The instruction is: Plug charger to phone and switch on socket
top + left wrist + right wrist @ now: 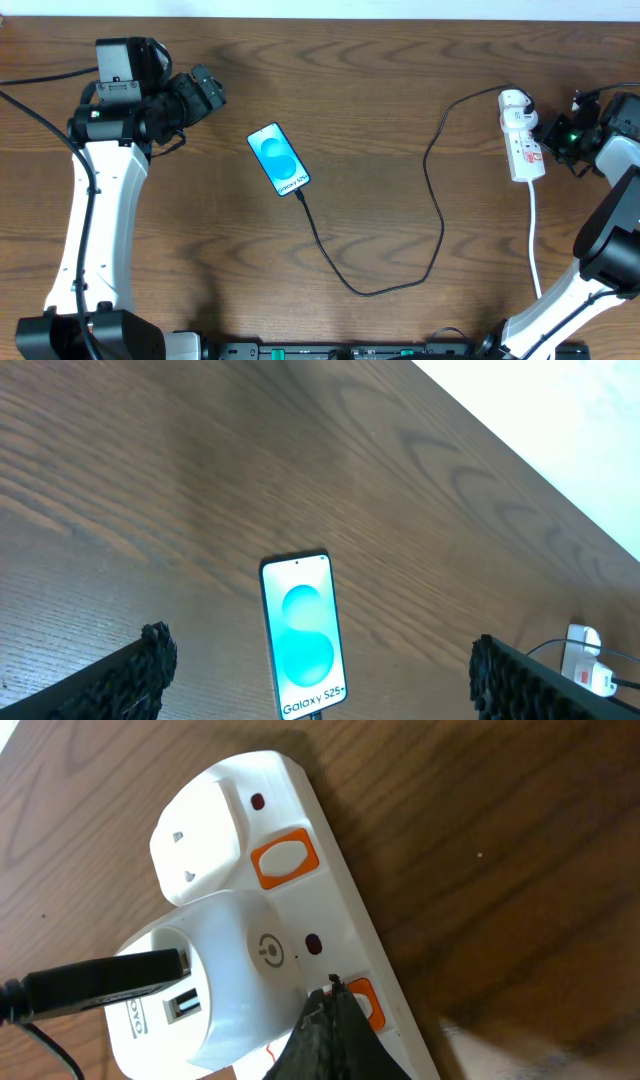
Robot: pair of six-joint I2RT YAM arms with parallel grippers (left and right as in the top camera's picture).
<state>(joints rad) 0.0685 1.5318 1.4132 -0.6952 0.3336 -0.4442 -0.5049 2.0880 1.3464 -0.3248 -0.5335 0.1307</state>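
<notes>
Since charger (pixel 440 215) looks seated in phone (pixel 279 159), centre-left overhead, switching step in hand: right gripper (pixel 333 1008), fingers pinched together, empty, tip at 2nd orange switch (pixel 366 992) on socket (pixel 522 140), upper right. Next: firm press. Left gripper (pixel 212 90) spread wide, empty.

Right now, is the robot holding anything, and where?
Nothing. The left gripper is open, away from the phone. The right gripper is shut, tip at an orange switch on the socket.

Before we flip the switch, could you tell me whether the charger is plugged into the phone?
Plugged in, apparently: the charger joins the phone at its bottom edge, in overhead and left wrist views.
</notes>
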